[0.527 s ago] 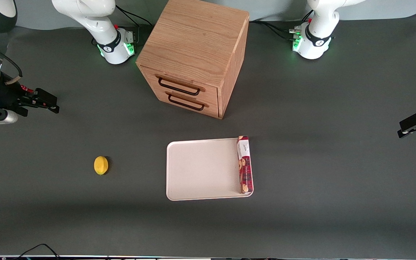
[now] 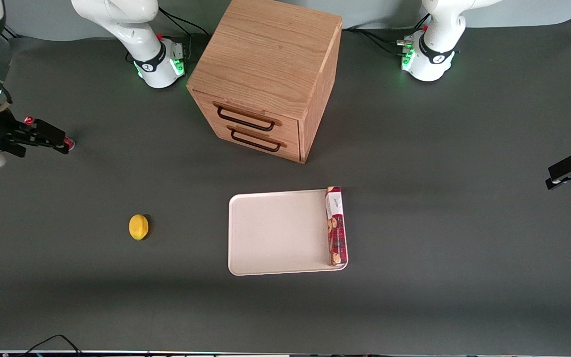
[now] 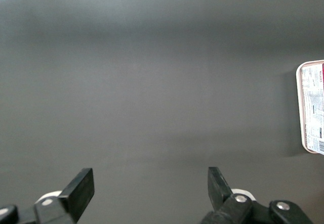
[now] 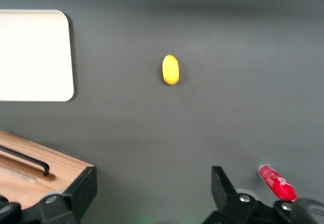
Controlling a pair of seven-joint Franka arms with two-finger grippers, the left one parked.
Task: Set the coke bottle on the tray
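Note:
The coke bottle (image 2: 69,144) lies on the table toward the working arm's end; only its red end shows past my right gripper (image 2: 50,139) in the front view. In the right wrist view the red bottle (image 4: 276,182) lies just outside one finger (image 4: 221,185), not between the jaws. The right gripper (image 4: 152,196) is open wide and empty, hovering over the table. The off-white tray (image 2: 275,233) lies near the table's middle, nearer the front camera than the cabinet, and its corner shows in the wrist view (image 4: 30,57).
A long red cookie box (image 2: 336,225) lies along the tray's edge toward the parked arm. A yellow lemon (image 2: 139,227) (image 4: 170,69) sits on the table between bottle and tray. A wooden two-drawer cabinet (image 2: 270,74) (image 4: 35,168) stands farther from the camera.
My right gripper has shifted farther toward the working arm's end of the table, and the bottle's red end now shows beside its finger. Nothing else moved.

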